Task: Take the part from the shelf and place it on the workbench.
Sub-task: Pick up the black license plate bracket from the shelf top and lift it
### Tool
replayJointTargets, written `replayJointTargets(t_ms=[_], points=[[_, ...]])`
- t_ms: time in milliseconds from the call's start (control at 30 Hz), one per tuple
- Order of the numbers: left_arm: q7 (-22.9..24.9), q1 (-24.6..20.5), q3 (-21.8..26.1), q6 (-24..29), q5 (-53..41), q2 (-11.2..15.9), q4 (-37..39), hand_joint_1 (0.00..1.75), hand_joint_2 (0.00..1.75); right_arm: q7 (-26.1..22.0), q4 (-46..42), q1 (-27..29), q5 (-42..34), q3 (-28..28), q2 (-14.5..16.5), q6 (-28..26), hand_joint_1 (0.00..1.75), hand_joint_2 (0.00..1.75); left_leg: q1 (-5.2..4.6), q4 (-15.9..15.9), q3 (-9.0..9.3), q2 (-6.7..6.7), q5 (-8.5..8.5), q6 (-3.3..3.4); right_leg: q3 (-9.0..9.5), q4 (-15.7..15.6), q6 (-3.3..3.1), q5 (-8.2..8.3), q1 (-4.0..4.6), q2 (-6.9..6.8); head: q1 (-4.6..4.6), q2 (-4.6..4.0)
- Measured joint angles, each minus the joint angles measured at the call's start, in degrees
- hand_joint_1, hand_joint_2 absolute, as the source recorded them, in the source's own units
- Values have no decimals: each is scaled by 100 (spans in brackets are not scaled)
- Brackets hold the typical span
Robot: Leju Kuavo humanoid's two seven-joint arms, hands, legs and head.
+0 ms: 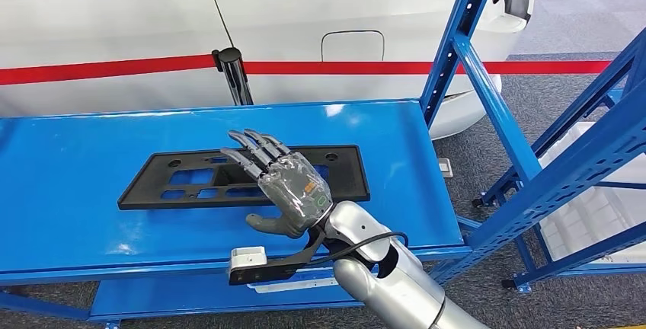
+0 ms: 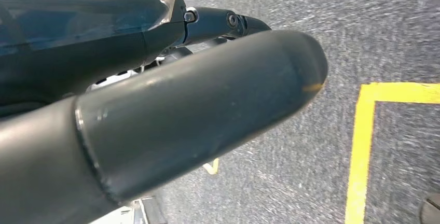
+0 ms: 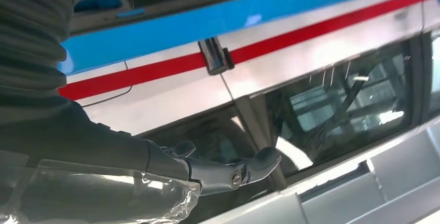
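The right hand (image 1: 288, 190) hovers with fingers spread and straight, released, holding nothing. The black part (image 1: 244, 176) lies flat on the blue workbench (image 1: 68, 184) directly under and just beyond the fingertips; whether they touch it cannot be told. Beyond the part stands a dark post (image 1: 235, 75) carrying a red belt (image 1: 107, 71), and behind that a white car (image 1: 320, 17). To the hand's right rise the blue shelf uprights (image 1: 487, 108). The left hand (image 2: 171, 115) hangs over grey floor with a yellow line (image 2: 363, 146); its state cannot be told.
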Motion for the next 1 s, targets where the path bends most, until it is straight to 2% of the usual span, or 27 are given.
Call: replayJointTargets(t_ms=[167,500,800,1000], points=[[-166,-3,20,29,126,-34,0,0,0,113,102,-18,271,344,-19,253,0,175,0,0,-1,-1,1,-1,1,0,0,0,0,-1,0,0],[-177,-2,84,197,107,-38,0,0,0,348,805,-196,468,581,77,258,0,175,0,0,-2,-1,1,-1,0,0,0,0,0,-1,0,0],[-287,-1,91,246,17,-42,0,0,0,740,1630,-403,697,543,312,-15,0,175,0,1,0,-1,1,-1,0,0,0,0,0,-1,-1,0],[-353,2,109,262,-59,-42,0,0,0,979,2258,-614,881,127,445,-298,0,175,0,1,1,-1,2,-1,0,0,0,1,-1,-1,0,0]])
